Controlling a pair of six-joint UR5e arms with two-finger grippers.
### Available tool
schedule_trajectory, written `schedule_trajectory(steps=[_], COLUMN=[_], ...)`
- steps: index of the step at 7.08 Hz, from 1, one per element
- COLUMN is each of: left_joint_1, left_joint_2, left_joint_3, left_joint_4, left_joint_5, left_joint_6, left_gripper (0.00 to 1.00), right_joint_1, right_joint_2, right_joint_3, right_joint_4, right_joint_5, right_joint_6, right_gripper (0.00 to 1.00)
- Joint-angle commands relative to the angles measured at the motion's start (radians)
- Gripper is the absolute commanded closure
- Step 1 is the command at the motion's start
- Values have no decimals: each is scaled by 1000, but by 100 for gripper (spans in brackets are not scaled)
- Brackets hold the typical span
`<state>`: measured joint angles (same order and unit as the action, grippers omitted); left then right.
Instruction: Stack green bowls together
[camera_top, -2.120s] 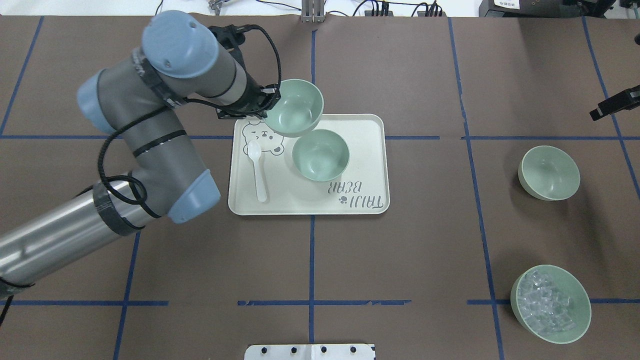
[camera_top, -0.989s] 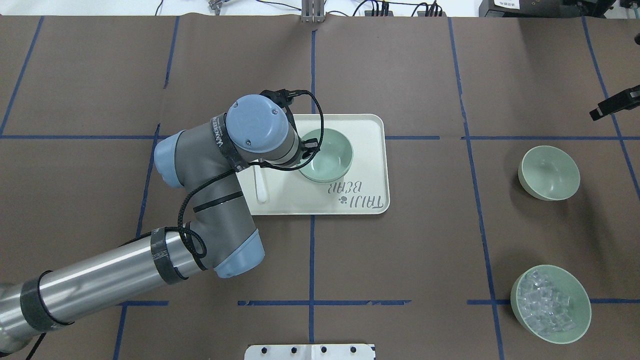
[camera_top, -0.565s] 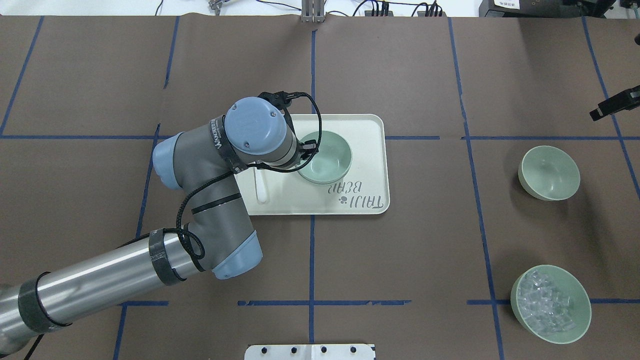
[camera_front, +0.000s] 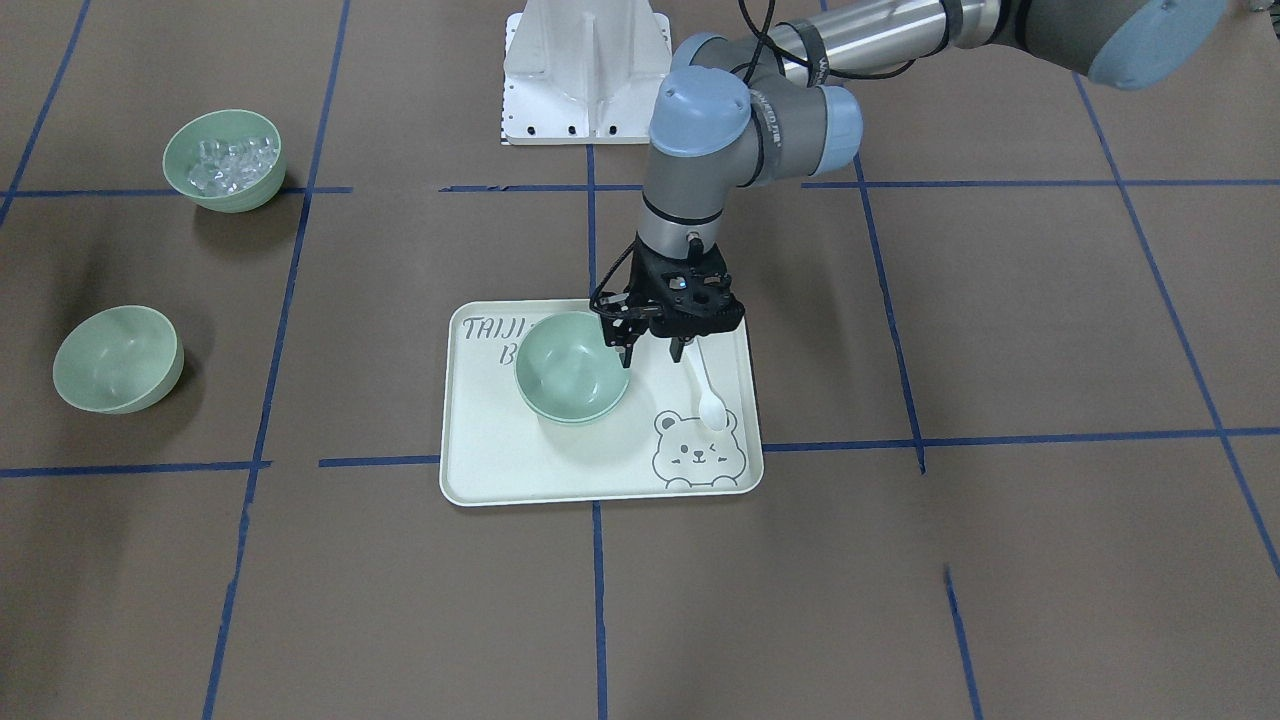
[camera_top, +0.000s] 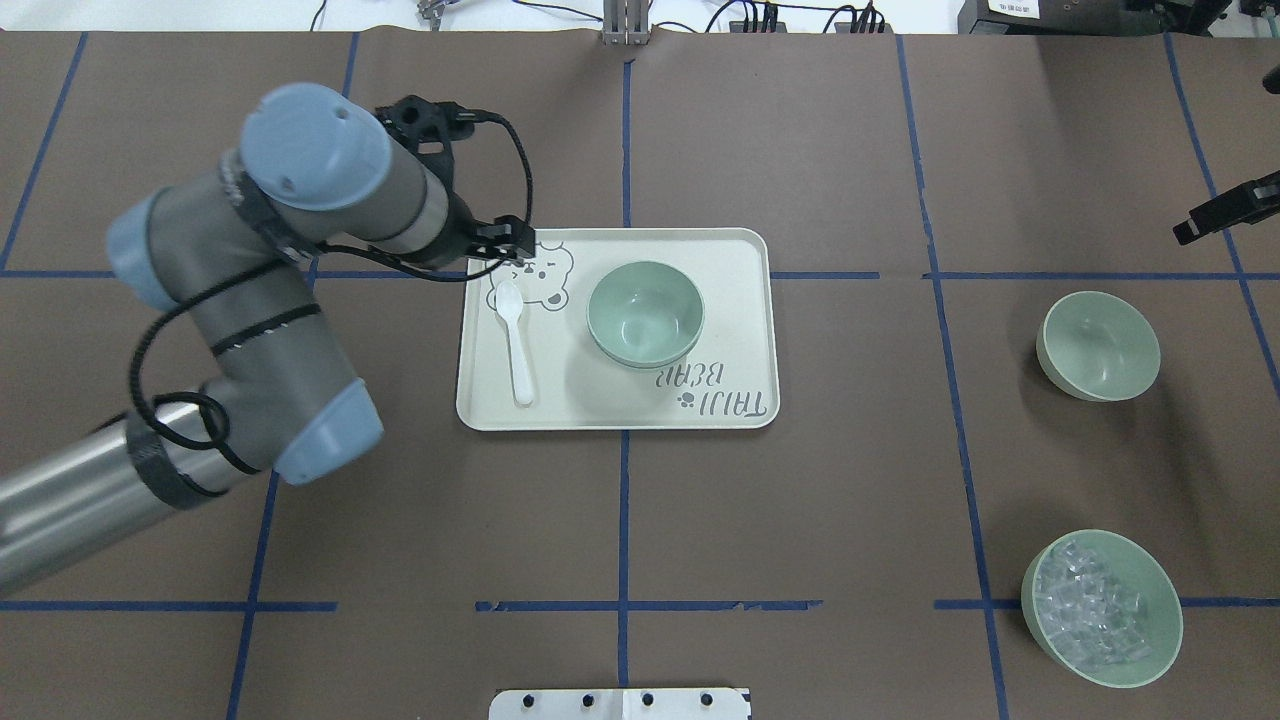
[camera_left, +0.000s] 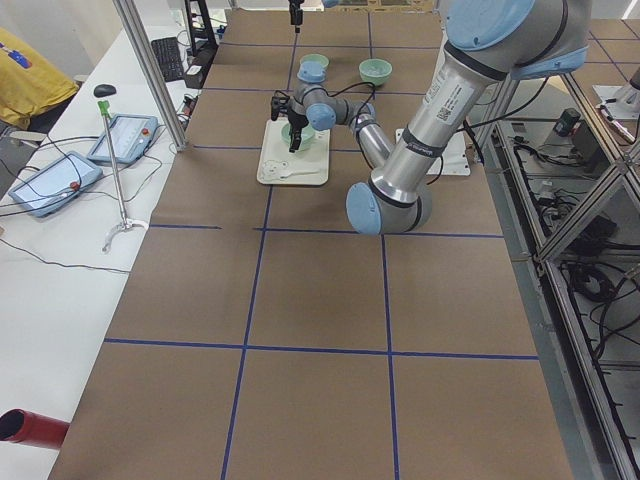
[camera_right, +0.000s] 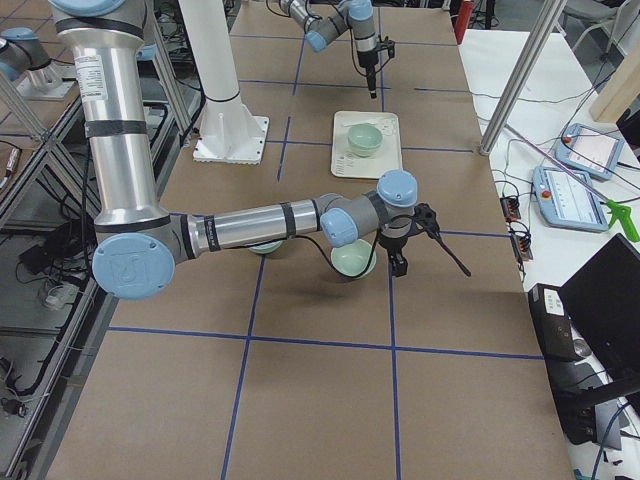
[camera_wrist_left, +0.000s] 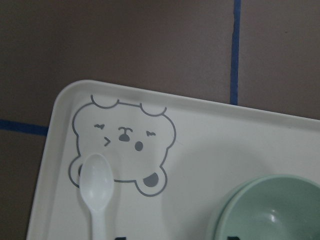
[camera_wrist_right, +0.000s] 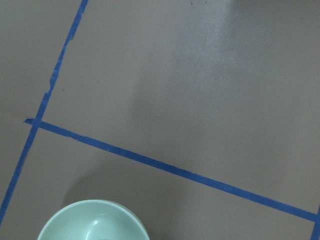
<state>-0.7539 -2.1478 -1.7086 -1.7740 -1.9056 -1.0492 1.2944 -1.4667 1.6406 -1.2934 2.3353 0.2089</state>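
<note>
Overhead exterior view, read from the left: the left pincer (camera_top: 508, 252) is seen empty, its jaws spread wide, raised over the bear-printed corner of the cream rectangular plastic tray (camera_top: 740, 300). Two seconds earlier a bowl was held by its rim in that pincer. A second ago it was being lowered into the bowl on the tray. It has now been released and the arm drawn back. Just on the robot's side of the pincer, a white plastic spoon (camera_top: 518, 345) lies flat. To the pincer's right and lower, the nested pair of pale sage-green round plastic bowls (camera_top: 646, 313) sits upright, the lower rim showing as a thin crescent. Two of three are thus judged stacked. Far to the right, near the right pincer (camera_top: 1225, 210), whose opening cannot be told, the third pale green plastic bowl (camera_top: 1098, 345) rests upright on the brown paper-covered table (camera_top: 800, 520). It is smooth and glossy inside and stands apart from a like green bowl of clear ice cubes (camera_top: 1100, 608). That third bowl is judged the remaining work.
</note>
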Motion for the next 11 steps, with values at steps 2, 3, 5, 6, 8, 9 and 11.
schedule_trajectory(steps=[2, 3, 5, 6, 8, 9, 11], left_joint_1=[-436, -593, -757, -759, -769, -768, -766], left_joint_2=[309, 394, 520, 481, 437, 431, 428], left_joint_3=[-39, -16, 65, 96, 98, 96, 95], left_joint_4=[4, 4, 89, 302, 399, 400, 401], left_joint_5=[-231, -292, -378, -378, -380, -380, -383], left_joint_6=[730, 926, 1140, 1144, 1146, 1143, 1143], left_gripper=[0, 0, 0, 0, 0, 0, 0], right_joint_1=[-18, -33, -50, -59, -134, -154, -240], right_joint_2=[-72, -84, -118, -119, -147, -153, -155], right_joint_3=[2, 2, 18, 18, 10, 10, 8], right_joint_4=[101, 168, 223, 221, 227, 227, 240], right_joint_5=[-8, -25, -42, -44, -126, -132, -177], right_joint_6=[61, 148, 202, 213, 233, 233, 234], right_gripper=[0, 0, 0, 0, 0, 1, 18])
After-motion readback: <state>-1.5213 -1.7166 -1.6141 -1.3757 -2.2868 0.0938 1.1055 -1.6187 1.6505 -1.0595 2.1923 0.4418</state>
